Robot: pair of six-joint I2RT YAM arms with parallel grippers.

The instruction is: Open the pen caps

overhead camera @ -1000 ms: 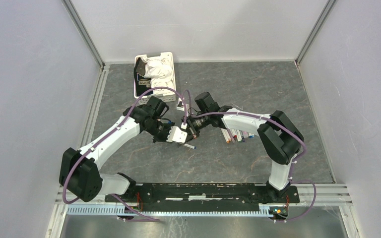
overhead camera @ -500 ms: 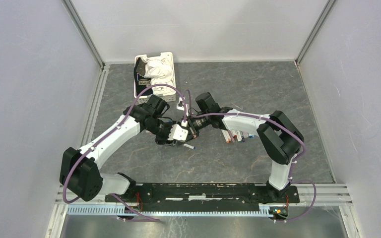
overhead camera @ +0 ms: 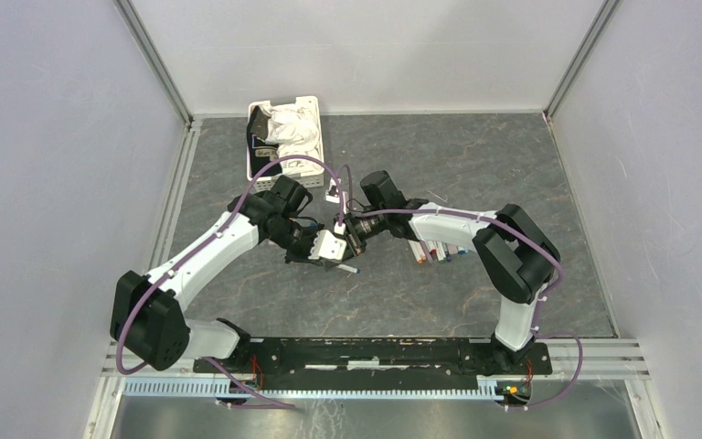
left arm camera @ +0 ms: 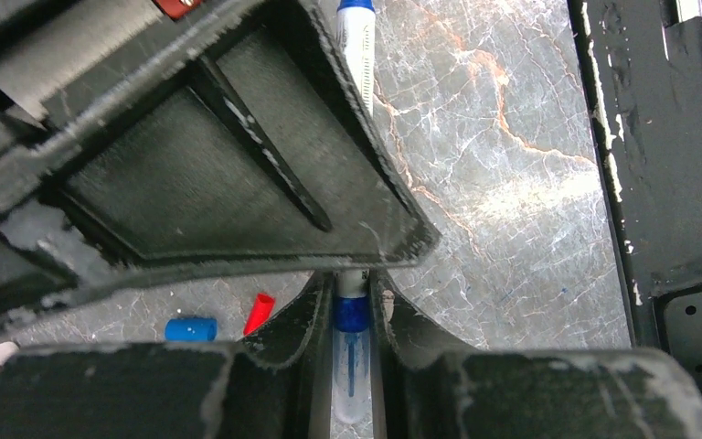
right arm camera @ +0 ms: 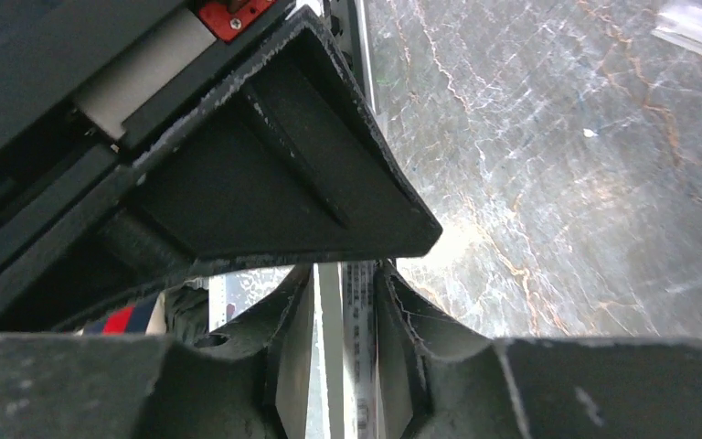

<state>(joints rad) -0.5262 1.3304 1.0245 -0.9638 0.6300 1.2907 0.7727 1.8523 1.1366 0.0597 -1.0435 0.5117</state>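
My two grippers meet at mid-table. The left gripper (overhead camera: 335, 249) is shut on a clear pen cap (left arm camera: 351, 340) with a blue tip inside it. That pen's white barrel runs under the right gripper, and its blue far end (left arm camera: 356, 11) pokes out beyond. The right gripper (right arm camera: 345, 315) stands slightly open round the printed white barrel (right arm camera: 360, 315), with a thin gap on its left side. In the top view the pen's end (overhead camera: 351, 269) shows just below both grippers. A loose blue cap (left arm camera: 190, 327) and a red cap (left arm camera: 258, 313) lie on the table.
A row of pens (overhead camera: 435, 249) lies on the table under the right forearm. A white slotted basket (overhead camera: 314, 137) holding cloth stands at the back left. The small white item (overhead camera: 333, 193) in front of it is part of the right gripper.
The left jaws have stayed shut on the cap. The right jaws have eased apart round the barrel. Both arms have stayed almost in place.
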